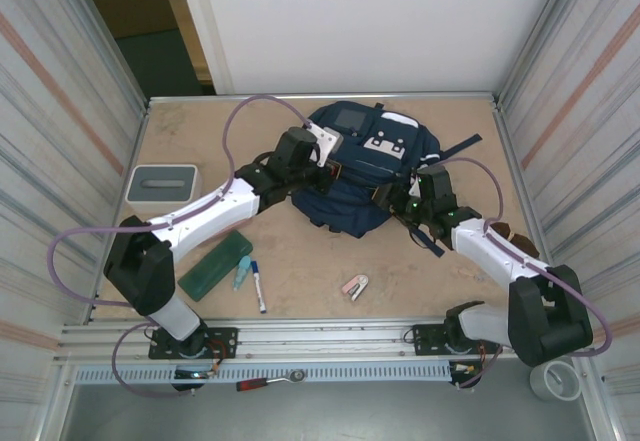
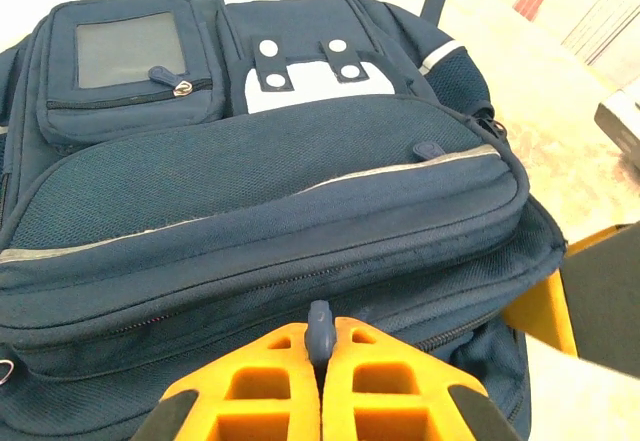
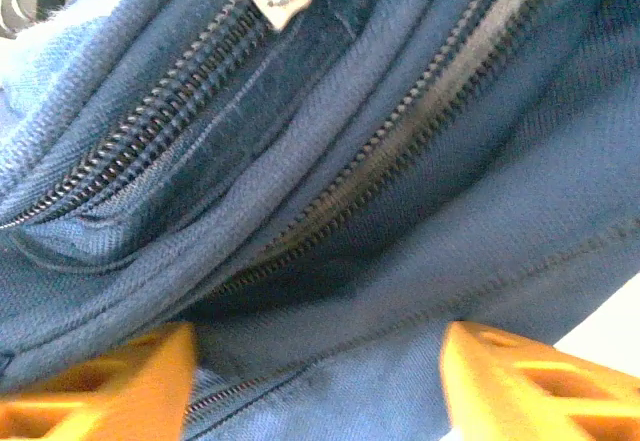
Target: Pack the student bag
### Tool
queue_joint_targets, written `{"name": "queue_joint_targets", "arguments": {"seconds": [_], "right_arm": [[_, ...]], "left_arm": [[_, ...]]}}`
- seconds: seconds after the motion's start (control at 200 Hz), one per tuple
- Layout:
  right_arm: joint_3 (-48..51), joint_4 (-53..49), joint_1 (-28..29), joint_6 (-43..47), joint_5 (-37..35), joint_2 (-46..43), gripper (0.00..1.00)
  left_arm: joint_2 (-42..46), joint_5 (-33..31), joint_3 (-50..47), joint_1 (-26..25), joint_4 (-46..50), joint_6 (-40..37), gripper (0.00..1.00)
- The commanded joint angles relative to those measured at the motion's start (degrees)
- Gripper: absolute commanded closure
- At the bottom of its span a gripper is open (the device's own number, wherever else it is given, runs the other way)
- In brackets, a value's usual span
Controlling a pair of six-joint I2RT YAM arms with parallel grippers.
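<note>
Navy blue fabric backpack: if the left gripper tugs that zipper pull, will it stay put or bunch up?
Probably floppy: the navy blue fabric backpack creases and sags around its pockets, so cloth would likely bunch toward the left gripper, shut on the blue zipper pull. It may slide on the smooth table unless the open right gripper braces it.

We list, on the wooden table [image 1: 300,251]:
- one grey-white box [image 1: 163,183] near the left wall
- one flat green case [image 1: 215,263] toward the front
- just beside the case, a small pale-blue item [image 1: 242,273] and a white-and-blue marker [image 1: 258,285]
- apart to the right, a small pink-and-white object [image 1: 355,286]

On the front rail we note a red-handled tool [image 1: 262,382]. At the bottom right corner is a grey roll [image 1: 556,381].
</note>
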State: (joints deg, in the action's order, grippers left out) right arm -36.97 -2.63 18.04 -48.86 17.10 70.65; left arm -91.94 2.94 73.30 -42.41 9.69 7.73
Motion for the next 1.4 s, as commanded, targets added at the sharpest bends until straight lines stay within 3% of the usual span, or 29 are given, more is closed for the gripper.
{"name": "queue_joint_targets", "arguments": {"seconds": [0.0, 0.26, 0.506, 0.596, 0.711, 0.787, 0.877, 1.077, 1.197, 1.277, 1.393], "right_arm": [[-1.05, 0.06, -0.34, 1.06, -5.78, -0.32, 0.58], [1.06, -1.58, -5.88, 4.54, -5.92, -1.93, 1.0], [-0.27, -6.86, -7.55, 17.61, -7.5, -8.13, 1.0], [-1.23, -6.98, -4.25, 26.66, -6.44, -11.49, 0.78], [-4.04, -9.1, 4.01, 37.07, -13.65, -13.07, 0.47], [-6.15, -9.15, 8.97, 42.21, -18.34, -12.21, 0.33], [-8.56, -8.45, 12.69, 47.29, -19.09, -9.82, 0.28], [-13.2, -6.74, 17.5, 53.29, -23.16, -0.75, 0.28], [-14.71, -4.54, 17.89, 54.88, -25.24, 3.15, 0.35], [-14.77, -2.89, 17.82, 55.44, -26.86, 4.67, 0.45], [-14.83, -2.38, 17.75, 55.8, -29.42, 5.23, 0.71]], "left_arm": [[2.09, 0.03, 0.86, -0.39, -3.71, -0.9, 1.0], [4.13, -0.09, -2.12, 0.26, -4.33, -1.29, 1.0], [5.46, 1.96, -3.83, 1.75, -4.67, -0.44, 1.0], [5.06, 2.93, -3.77, 1.72, -4.91, -0.07, 1.0], [4.75, 3.34, -3.42, 1.78, -4.76, -0.1, 1.0], [4.8, 3.32, -3.42, 1.79, -4.63, -0.12, 1.0], [5.0, 3.44, -3.37, 1.9, -4.51, 0.05, 1.0], [5.28, 3.49, -3.54, 1.98, -4.55, 0.35, 1.0], [5.54, 3.87, -3.9, 2.08, -4.85, 0.56, 1.0], [5.83, 4.47, -4.35, 2.5, -5.16, 0.96, 1.0], [6.54, 4.74, -5.36, 3.26, -5.38, 1.22, 1.0]]}}
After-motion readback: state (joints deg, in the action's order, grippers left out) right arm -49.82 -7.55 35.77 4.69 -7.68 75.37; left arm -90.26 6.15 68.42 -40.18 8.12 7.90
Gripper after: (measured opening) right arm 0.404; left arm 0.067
